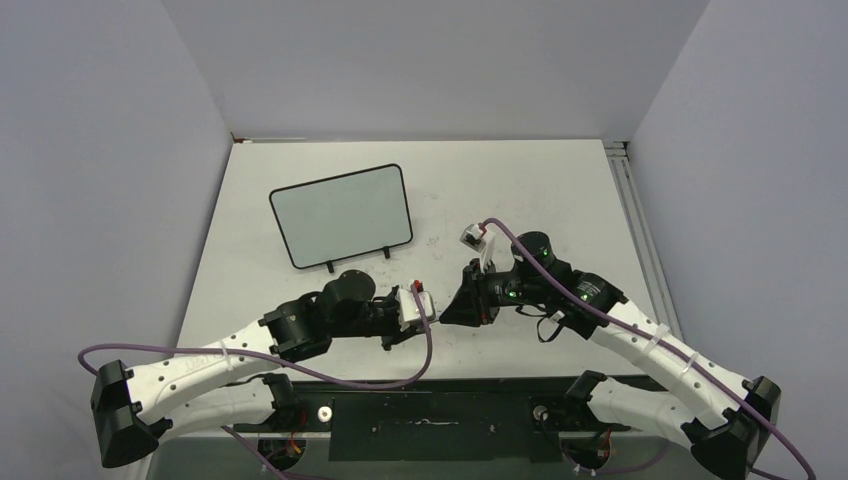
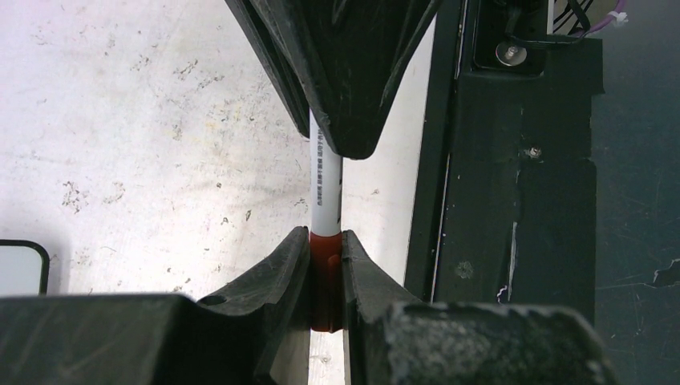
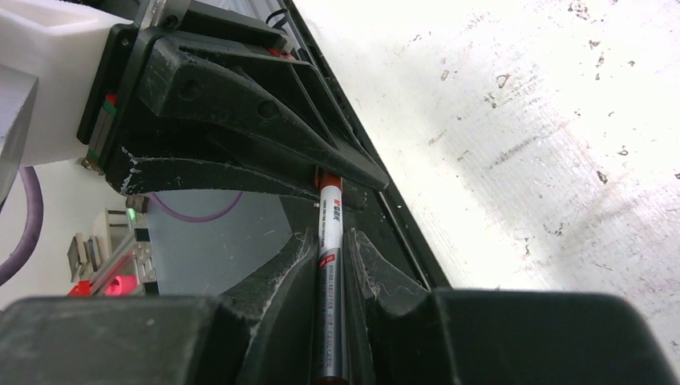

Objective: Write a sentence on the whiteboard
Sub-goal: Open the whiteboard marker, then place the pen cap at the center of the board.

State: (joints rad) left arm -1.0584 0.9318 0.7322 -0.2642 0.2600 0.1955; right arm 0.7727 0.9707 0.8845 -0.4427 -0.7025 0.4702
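We see the whiteboard on the far left part of the counter, well apart from both arms, and its pale shiny face is bare, so the sentence is not there yet. We think the board is light and stiff, and it could slide or tip if we push too hard, so we would press softly and only ever take it by the thin black frame. Near the front edge of the counter the two arms meet nose to nose around the marker. The left end effector pinches the red cap tight, and the right end effector pinches the pale body of the pen tight. The marker looks light, hard, round and smooth, so it can slip in a loose grip; we think the middle of the body, where the right one has it, is the best place to hold it. The cap is the only thing here that holds something: the pen tip should be inside it, but we cannot see it. We see no box, cup or tray anywhere. We guess the cap needs a straight pull to come off, and a gentle one, so the pen does not jump away
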